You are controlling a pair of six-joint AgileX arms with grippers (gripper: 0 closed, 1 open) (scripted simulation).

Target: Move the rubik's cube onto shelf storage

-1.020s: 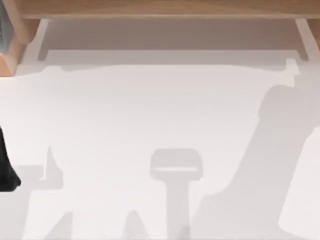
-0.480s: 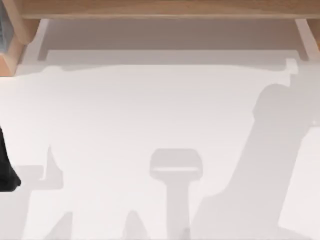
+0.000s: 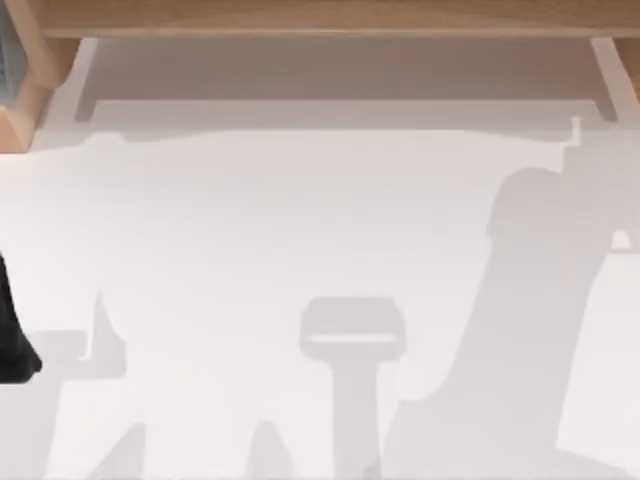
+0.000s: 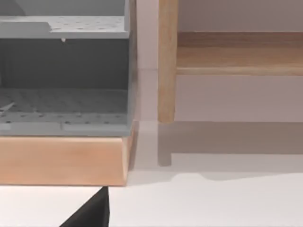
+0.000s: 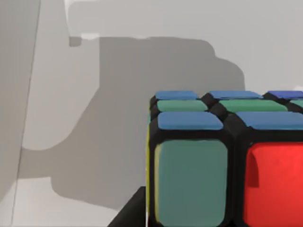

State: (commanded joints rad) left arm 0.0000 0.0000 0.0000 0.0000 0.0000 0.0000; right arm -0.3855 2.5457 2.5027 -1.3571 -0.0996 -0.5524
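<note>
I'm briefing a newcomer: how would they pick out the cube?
Start from the white table. Held above it, close to the right wrist camera, is the small rubik's cube of square tiles. Its blue, green and red tiles, split by black grid lines, set it apart.

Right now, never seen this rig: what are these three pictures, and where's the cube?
Two AgileX arms work at a white table in simulation. The top view looks down from above; the grey shapes there are shadows, and the wooden shelf storage runs along the far edge. The dark shape at the left edge is part of the left arm, parked. The left wrist view faces the shelf's upright and a grey rack beside it. The right wrist view sits close to the rubik's cube, which is held in the right gripper.
</note>
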